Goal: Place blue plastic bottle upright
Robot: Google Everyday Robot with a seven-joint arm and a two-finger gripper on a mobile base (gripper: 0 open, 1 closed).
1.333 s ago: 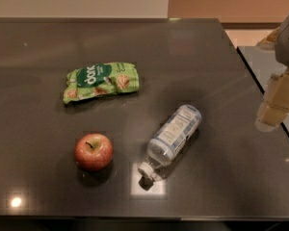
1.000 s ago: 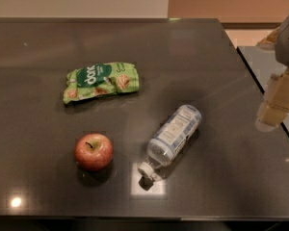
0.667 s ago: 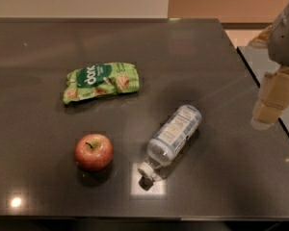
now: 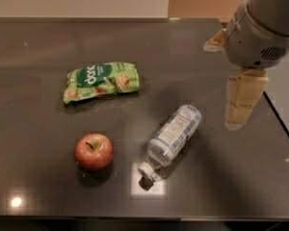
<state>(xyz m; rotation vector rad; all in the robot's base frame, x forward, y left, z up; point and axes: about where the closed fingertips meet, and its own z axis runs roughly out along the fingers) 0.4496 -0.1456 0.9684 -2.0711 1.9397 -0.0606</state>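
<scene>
The blue plastic bottle [image 4: 175, 134] lies on its side on the dark table [image 4: 38, 47], right of centre. Its white cap [image 4: 146, 170] points toward the front edge and its base points back and to the right. My gripper [image 4: 242, 100] hangs above the table to the right of the bottle's base, a short way off and not touching it. It holds nothing that I can see. The grey arm housing [image 4: 260, 28] above it fills the upper right corner.
A red apple [image 4: 93, 151] sits left of the bottle's cap. A green snack bag [image 4: 101, 81] lies further back on the left. The table's right edge [image 4: 279, 114] runs just right of the gripper.
The arm has moved left and further over the table, bringing the gripper closer to the bottle. The bottle, apple and bag have not moved.
</scene>
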